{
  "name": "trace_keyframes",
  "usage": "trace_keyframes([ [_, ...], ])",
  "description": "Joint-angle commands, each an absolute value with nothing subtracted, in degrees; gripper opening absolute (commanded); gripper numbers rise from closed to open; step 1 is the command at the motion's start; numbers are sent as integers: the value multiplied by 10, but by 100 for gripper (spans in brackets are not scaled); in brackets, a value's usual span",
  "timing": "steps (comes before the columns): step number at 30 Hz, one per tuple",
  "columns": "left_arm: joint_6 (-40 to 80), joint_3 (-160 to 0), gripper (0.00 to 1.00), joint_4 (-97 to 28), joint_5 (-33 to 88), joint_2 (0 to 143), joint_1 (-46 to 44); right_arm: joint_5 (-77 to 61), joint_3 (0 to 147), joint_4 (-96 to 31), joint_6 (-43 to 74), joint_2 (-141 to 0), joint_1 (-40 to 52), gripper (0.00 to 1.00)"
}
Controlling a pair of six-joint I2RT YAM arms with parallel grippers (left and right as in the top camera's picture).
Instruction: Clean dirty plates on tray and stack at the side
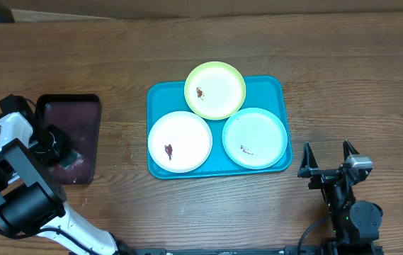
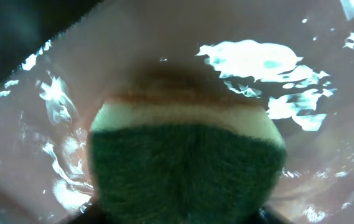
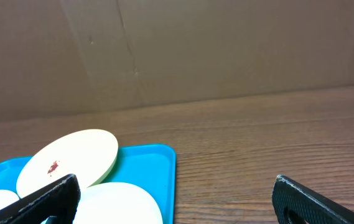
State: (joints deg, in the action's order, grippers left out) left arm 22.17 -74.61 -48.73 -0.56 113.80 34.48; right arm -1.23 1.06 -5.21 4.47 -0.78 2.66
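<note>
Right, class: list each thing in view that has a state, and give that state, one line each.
Turquoise tray: holding all three plates.
Yellow-green plate: dirty, overlapping the other two.
White plate: dirty, on the tray.
Mint plate: dirty, on the tray.
Maroon tray: glossy, sponge inside.
Sponge: green side facing the left wrist camera.
Left fingers: over the maroon tray, grip unclear.
Right fingers: open, empty.

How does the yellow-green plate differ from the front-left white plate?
The yellow-green plate is coloured; the white plate is plain. The yellow-green plate sits at the far edge, overhanging the tray rim; the white plate lies inside. Both are round with a red-brown smear.
</note>
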Motion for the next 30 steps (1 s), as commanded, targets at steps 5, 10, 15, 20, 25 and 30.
trace_keyframes([
  [5,223,-739,4,-503,1,1147,345,-10,5,-48,47,-2,25,100],
  [10,223,-739,100,-510,1,1147,345,-10,5,-48,47,-2,25,100],
  [15,223,-739,100,-525,26,1147,345,-10,5,-48,47,-2,25,100],
  [20,223,-739,66,-534,45,1147,345,-10,5,-48,47,-2,25,100],
  [25,223,-739,8,-536,45,1147,345,-10,5,-48,47,-2,25,100],
  [30,223,-739,16,-535,45,1147,345,-10,5,-48,47,-2,25,100],
])
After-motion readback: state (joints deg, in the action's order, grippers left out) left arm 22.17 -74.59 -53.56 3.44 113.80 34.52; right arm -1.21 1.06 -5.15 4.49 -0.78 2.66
